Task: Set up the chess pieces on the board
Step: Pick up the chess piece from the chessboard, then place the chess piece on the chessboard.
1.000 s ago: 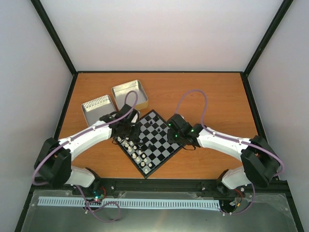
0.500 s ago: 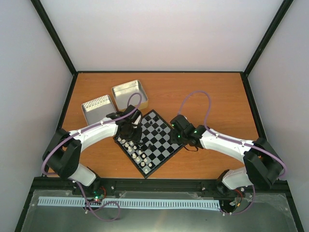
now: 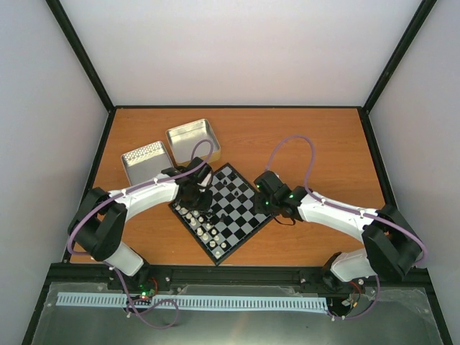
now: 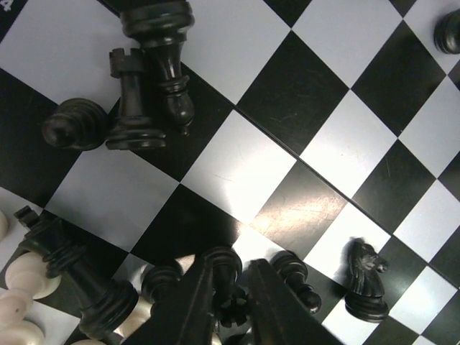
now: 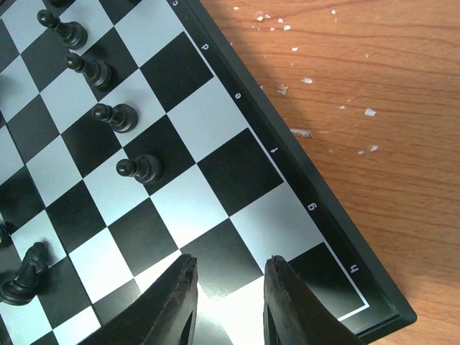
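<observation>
The board [image 3: 241, 215] lies turned like a diamond mid-table. In the left wrist view my left gripper [image 4: 231, 263] is shut on a black crowned piece [image 4: 236, 305] low over the board. Close round it stand black pieces, a knight [image 4: 365, 279] and cream pieces [image 4: 25, 277]. A black rook [image 4: 133, 100], a lying black piece [image 4: 164, 50] and a pawn [image 4: 72, 123] cluster farther off. My right gripper [image 5: 231, 260] is open and empty above the board's corner squares near the rim [image 5: 302, 190]. A diagonal of black pawns [image 5: 140, 169] and a knight [image 5: 25, 277] stand to its left.
Two silver tins [image 3: 146, 162] [image 3: 192, 140] sit on the wooden table behind the board's left side. Cream pieces [image 3: 205, 228] line the board's near-left edge. White crumbs [image 5: 302, 79] dot the wood beside the board.
My left arm has lowered its gripper slightly over the board's left corner. My right gripper has hardly moved.
</observation>
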`<state>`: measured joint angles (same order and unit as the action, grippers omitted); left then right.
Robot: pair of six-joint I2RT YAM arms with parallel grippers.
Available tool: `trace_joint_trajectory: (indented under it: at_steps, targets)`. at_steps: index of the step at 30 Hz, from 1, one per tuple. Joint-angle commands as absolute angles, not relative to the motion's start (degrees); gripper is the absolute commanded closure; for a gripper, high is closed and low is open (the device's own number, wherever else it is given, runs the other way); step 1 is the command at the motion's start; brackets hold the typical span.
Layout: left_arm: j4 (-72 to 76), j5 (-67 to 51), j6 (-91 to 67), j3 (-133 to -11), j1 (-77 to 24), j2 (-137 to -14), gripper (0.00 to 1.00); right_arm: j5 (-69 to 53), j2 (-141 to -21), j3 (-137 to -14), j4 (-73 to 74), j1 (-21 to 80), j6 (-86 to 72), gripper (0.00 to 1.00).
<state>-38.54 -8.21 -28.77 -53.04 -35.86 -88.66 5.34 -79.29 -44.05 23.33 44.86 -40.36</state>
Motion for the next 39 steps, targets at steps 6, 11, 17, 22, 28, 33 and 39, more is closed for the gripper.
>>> trace_joint_trajectory:
  at_steps: [6,11,17,22,28,33,39]
  targets:
    - [-38.55,-6.48,-28.39,-56.34,-36.48,-86.01,0.94,6.95,-77.31,-43.55,22.55,44.03,-41.15,0.73]
    - [-38.86,-4.61,-27.25,-59.08,-36.47,-83.69,0.94,8.39,-75.21,-42.80,23.02,43.62,-41.98,0.73]
    - [-38.43,-3.92,-25.07,-64.61,-36.47,-84.74,0.94,11.25,-70.23,-40.97,23.88,42.94,-44.12,0.73]
    - [-38.00,-2.88,-23.31,-71.09,-36.46,-89.80,0.94,14.13,-65.53,-39.16,25.49,42.46,-45.44,0.73]
    - [-39.60,1.59,-21.66,-80.67,-36.39,-99.08,0.93,15.35,-61.36,-38.13,28.10,41.97,-46.21,0.73]
    - [-41.78,2.91,-19.62,-88.23,-36.39,-106.53,0.93,16.18,-58.71,-37.59,30.36,41.84,-46.53,0.73]
    - [-44.47,3.02,-17.26,-95.70,-36.04,-114.02,0.91,16.46,-56.88,-36.49,30.81,41.77,-47.30,0.72]
